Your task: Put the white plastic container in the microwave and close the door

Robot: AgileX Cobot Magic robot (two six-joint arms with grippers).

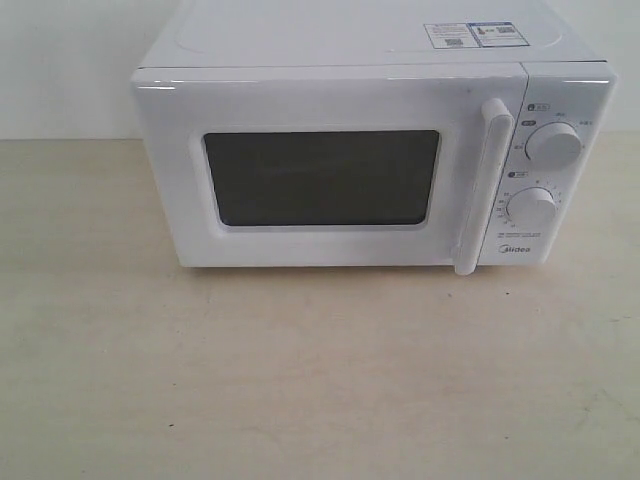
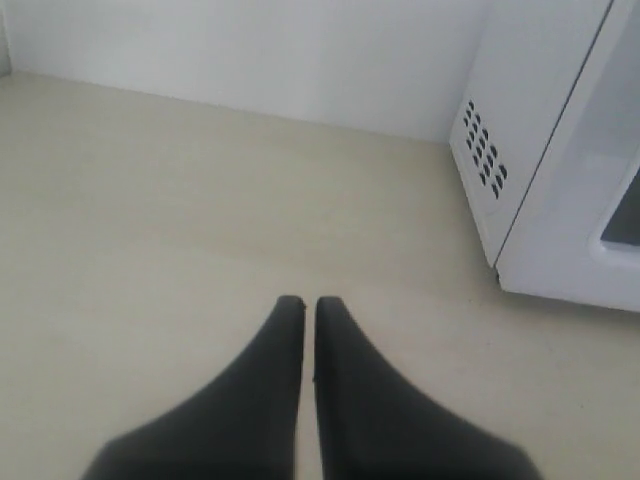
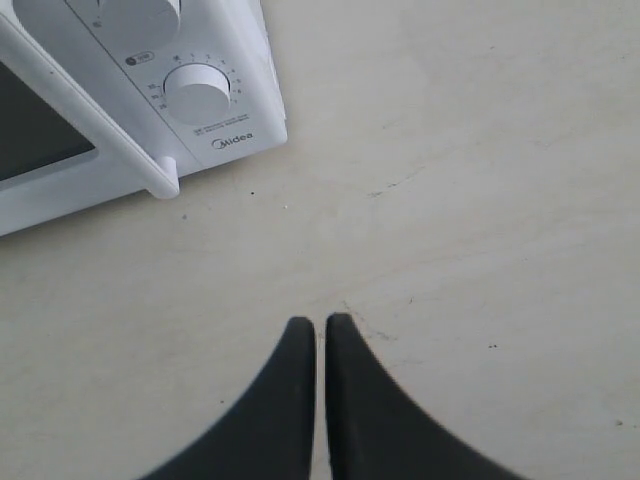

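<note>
The door of the microwave, at 12 o'clock on the table, sits shut. The white plastic container shows in no view. It may be inside, but the dark window hides the cavity, so I cannot tell whether the task is finished or unstarted. The left gripper and right gripper are both pressed together, empty, and neither appears in the exterior view.
</note>
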